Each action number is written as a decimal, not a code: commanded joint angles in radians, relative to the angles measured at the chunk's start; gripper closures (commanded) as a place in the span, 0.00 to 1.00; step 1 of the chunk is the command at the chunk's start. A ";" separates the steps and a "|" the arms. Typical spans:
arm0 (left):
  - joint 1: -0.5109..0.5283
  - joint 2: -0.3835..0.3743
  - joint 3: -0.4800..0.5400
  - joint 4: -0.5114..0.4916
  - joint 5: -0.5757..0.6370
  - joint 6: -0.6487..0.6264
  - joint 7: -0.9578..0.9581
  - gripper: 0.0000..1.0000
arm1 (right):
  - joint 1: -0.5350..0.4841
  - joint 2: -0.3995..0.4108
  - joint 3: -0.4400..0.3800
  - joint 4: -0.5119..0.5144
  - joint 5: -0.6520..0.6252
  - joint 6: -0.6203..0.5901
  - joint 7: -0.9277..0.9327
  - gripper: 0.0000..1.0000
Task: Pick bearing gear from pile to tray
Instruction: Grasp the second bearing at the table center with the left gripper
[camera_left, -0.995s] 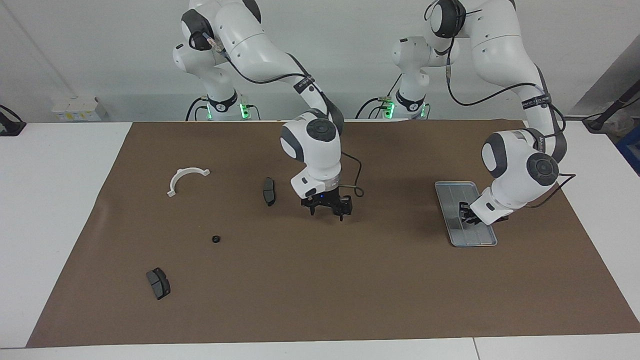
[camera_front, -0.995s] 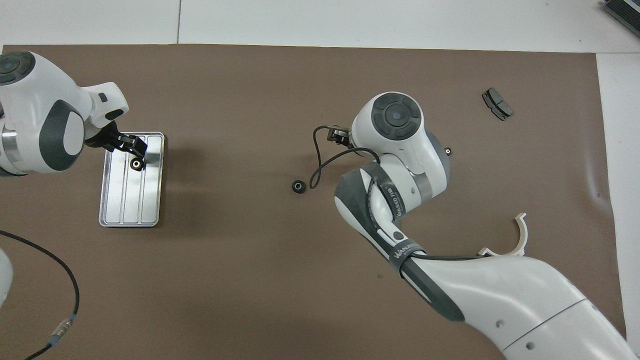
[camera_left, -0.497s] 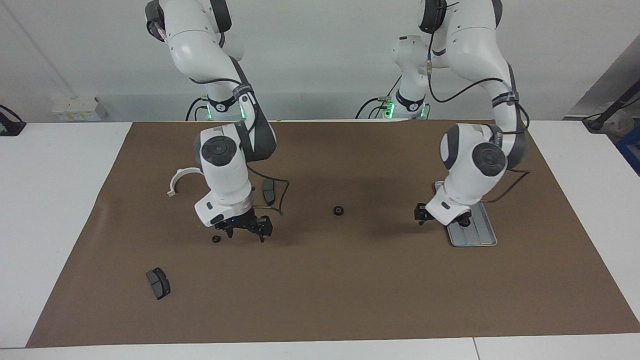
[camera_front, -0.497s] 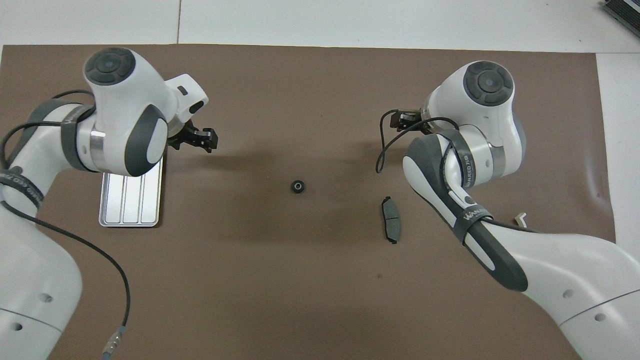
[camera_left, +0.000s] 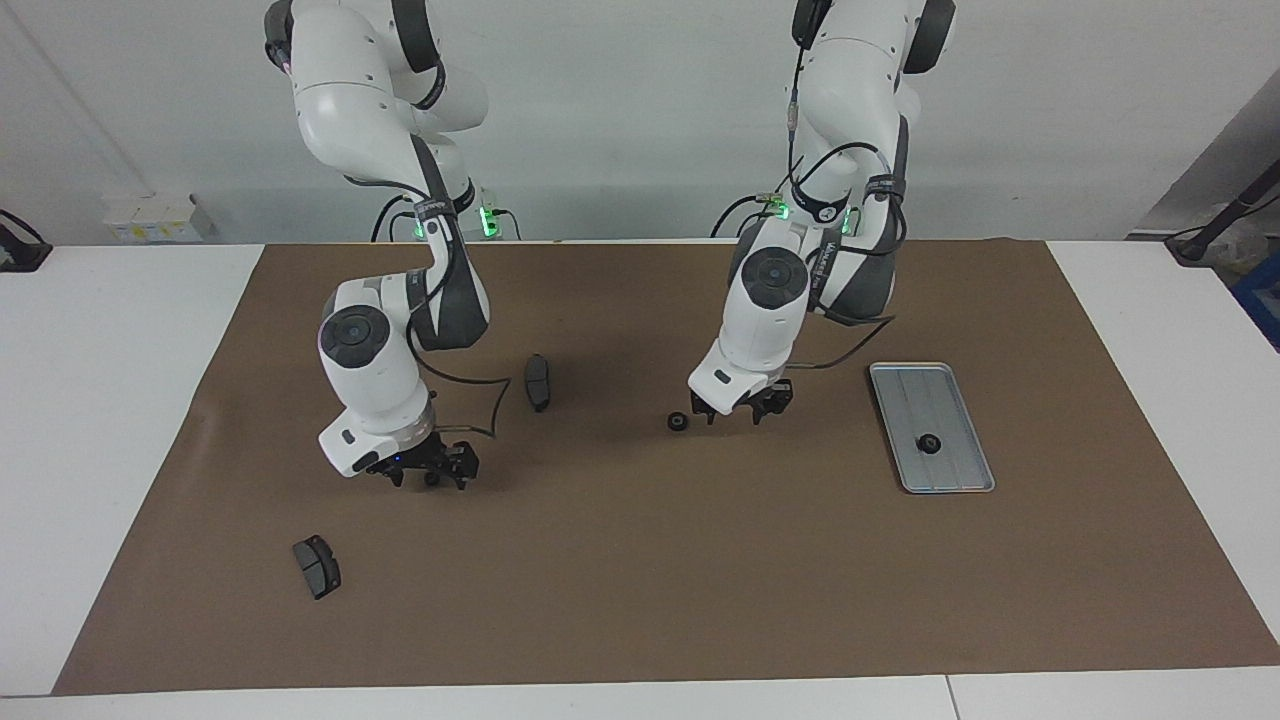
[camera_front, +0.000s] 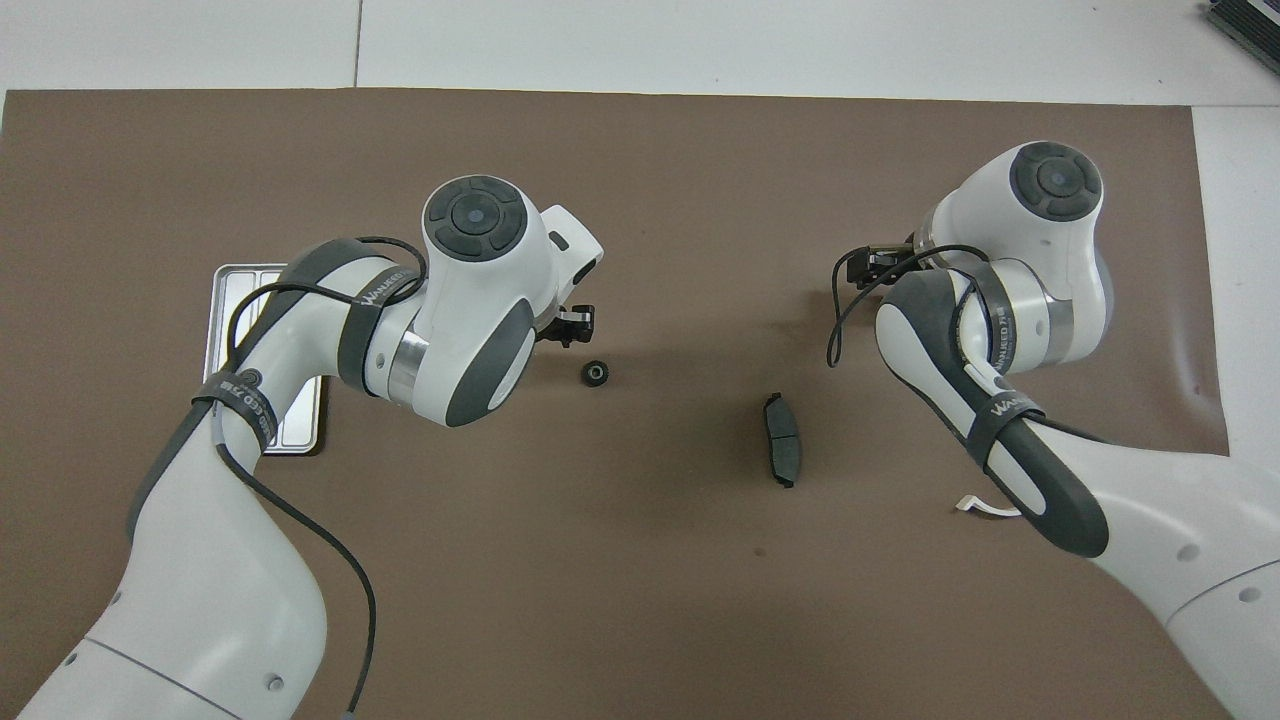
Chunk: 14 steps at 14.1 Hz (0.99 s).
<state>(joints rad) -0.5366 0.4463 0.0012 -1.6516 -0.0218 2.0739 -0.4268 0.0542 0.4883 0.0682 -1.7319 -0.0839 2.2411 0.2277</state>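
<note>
Both arms have swung toward the right arm's end of the desk (camera_left: 100, 400) since half a second ago. On my screen the left arm's fingers (camera_left: 768, 404) stand apart with nothing between them, low over the brown paper mat (camera_left: 640, 580) and just beside a small black round bearing gear (camera_left: 677, 421). The right arm's fingers (camera_left: 465, 468) are spread wide and low over another small black ring (camera_left: 432, 481); I cannot tell whether they touch it. A third black bearing ring (camera_left: 929, 444) lies in the flat silver-grey metal tray (camera_left: 950, 395) toward the left arm's end. One dark grey brake pad (camera_left: 538, 381) lies between the two arms, and a second brake pad (camera_left: 317, 566) lies farther from the robots than the right arm's fingers.
</note>
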 joint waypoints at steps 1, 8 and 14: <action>-0.037 0.021 0.019 -0.045 -0.017 0.116 -0.026 0.31 | -0.016 -0.016 0.016 -0.064 0.006 0.055 -0.033 0.10; -0.083 0.060 0.019 -0.047 -0.017 0.173 -0.066 0.35 | -0.030 -0.020 0.018 -0.081 0.047 0.058 -0.059 0.80; -0.109 0.063 0.020 -0.056 -0.017 0.158 -0.078 0.45 | -0.017 -0.086 0.018 -0.075 0.084 0.037 -0.051 1.00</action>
<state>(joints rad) -0.6199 0.5131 0.0019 -1.6896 -0.0251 2.2319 -0.4924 0.0449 0.4571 0.0727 -1.7855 -0.0335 2.2911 0.2078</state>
